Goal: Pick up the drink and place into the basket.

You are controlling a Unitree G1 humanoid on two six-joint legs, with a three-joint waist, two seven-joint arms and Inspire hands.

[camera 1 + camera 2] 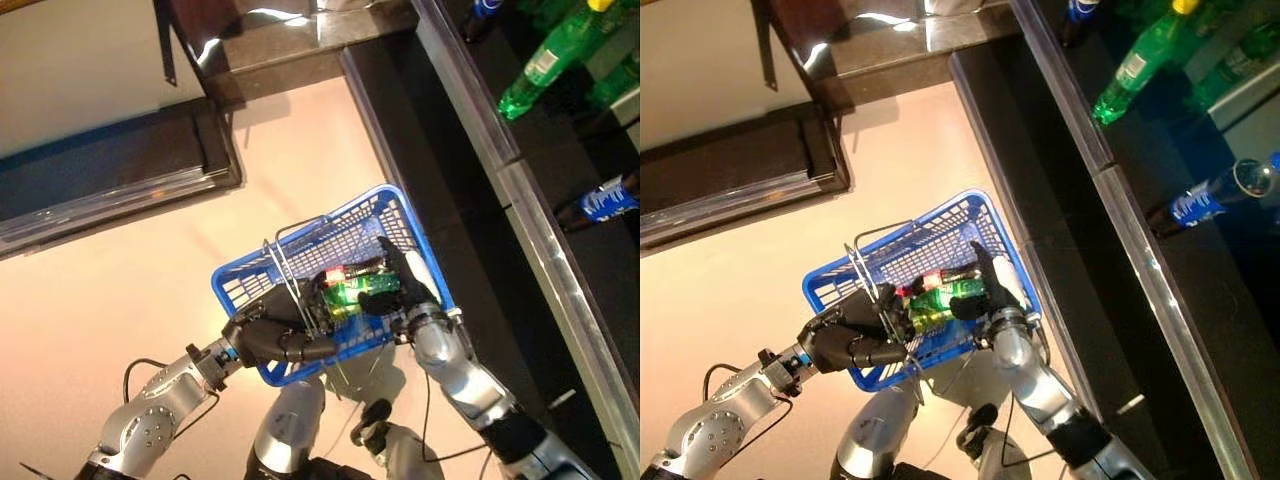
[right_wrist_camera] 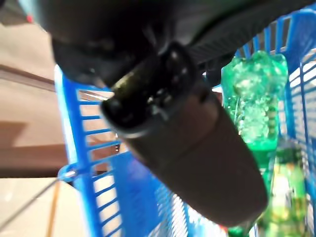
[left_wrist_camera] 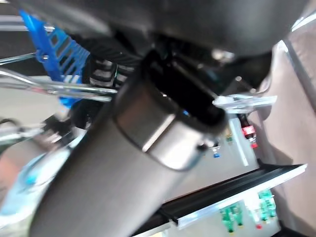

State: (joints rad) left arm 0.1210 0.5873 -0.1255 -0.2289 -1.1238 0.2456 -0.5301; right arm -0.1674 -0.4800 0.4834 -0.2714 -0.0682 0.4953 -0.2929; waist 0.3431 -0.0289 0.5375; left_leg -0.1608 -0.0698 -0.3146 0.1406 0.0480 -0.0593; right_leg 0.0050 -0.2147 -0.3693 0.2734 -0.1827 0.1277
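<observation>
Left hand (image 1: pixel 272 335) sits lower centre-left of the frame, fingers curled round the wire handle (image 1: pixel 290 280) at the near-left rim of the blue basket (image 1: pixel 395 215); the left wrist view shows the wire rods running past the dark hand bulk, with blue mesh behind. Basket is held above the pale floor (image 1: pixel 120 300), centre of the frame, tilted with its far corner toward upper right. A second wire handle loop stands up along the left rim.

Inside the basket, centre of the frame: green drink bottle (image 1: pixel 355 288) lying on its side, a dark bottle with a red label beside it. Right wrist view shows the green bottle (image 2: pixel 254 106) against the blue mesh wall, just past the hand.

Right hand (image 1: pixel 405 280) reaches into the basket from lower right, fingers stretched out over and beside the bottle, touching it. Cannot tell if the fingers are clamped on the bottle or just resting on it.

Right side of the frame: dark shelf unit with a metal edge (image 1: pixel 540 240) running diagonally. On it, green bottles (image 1: pixel 545 60) upper right and a blue-labelled bottle (image 1: pixel 605 200) mid right.
</observation>
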